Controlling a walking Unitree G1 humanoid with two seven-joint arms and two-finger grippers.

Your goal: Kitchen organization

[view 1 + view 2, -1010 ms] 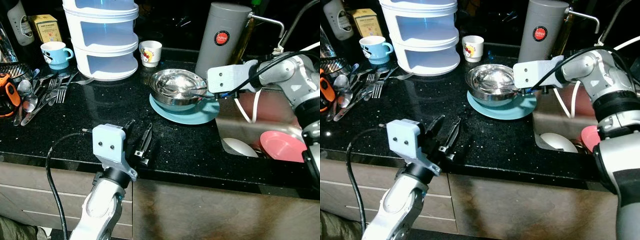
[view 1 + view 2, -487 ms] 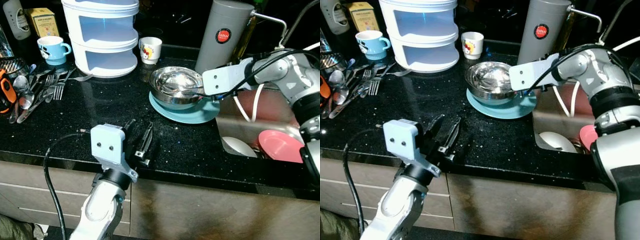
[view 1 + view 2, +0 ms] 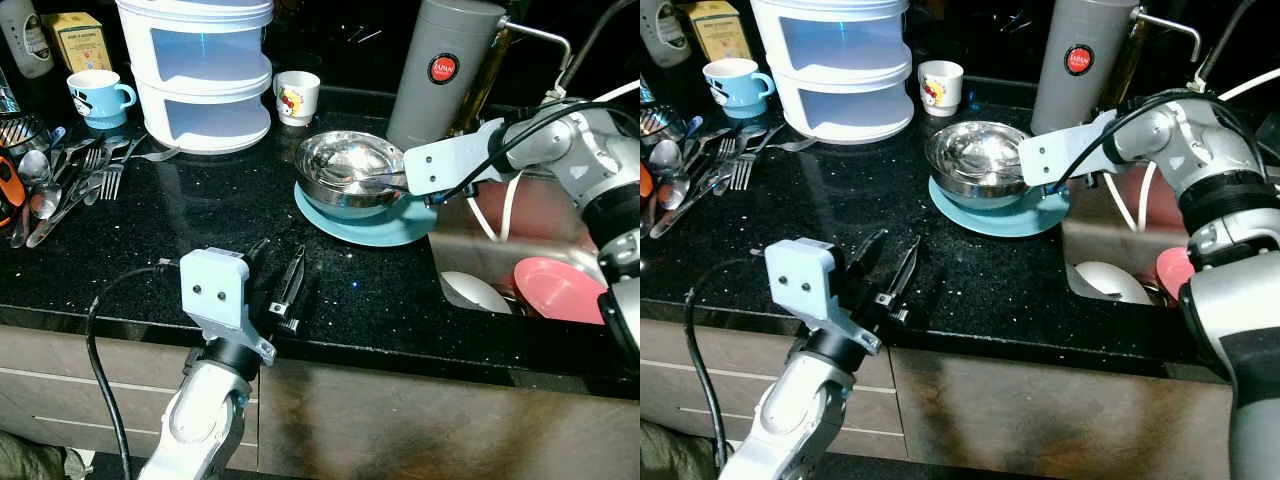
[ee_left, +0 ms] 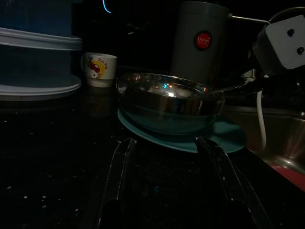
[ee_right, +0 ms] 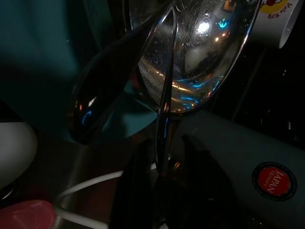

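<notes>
1. The right end effector [image 3: 408, 186] reaches over the rim of the shiny round steel bowl [image 3: 350, 170], which sits on the flat teal plate [image 3: 385, 230] on the black speckled stone surface [image 3: 180, 220], just beside the steel sink [image 3: 480, 250].
2. In the right wrist view its two black fingers [image 5: 138, 186] are pinched on the thin handle of a steel utensil in the bowl, so it has hold of the utensil.
3. The left end effector [image 3: 275, 283] rests low at the near edge of the surface, fingers spread apart and holding nothing; it points toward the bowl and plate.
4. The bowl stands upright, mouth up. Being round, it has no long axis of its own; the gripper comes in from the sink side.
5. Judged progress: early. The utensil is gripped; the bowl sits nested on the plate, not yet lifted.
6. Still left, as it appears: the heap of loose steel forks and spoons [image 3: 75, 185] at the left, the pink plate [image 3: 560, 290] and white dish [image 3: 478, 294] in the sink.
7. The white stacked plastic container [image 3: 205, 70], blue mug [image 3: 98, 98], white cartoon cup [image 3: 298, 98] and tall grey flask [image 3: 440, 75] stand along the back.
</notes>
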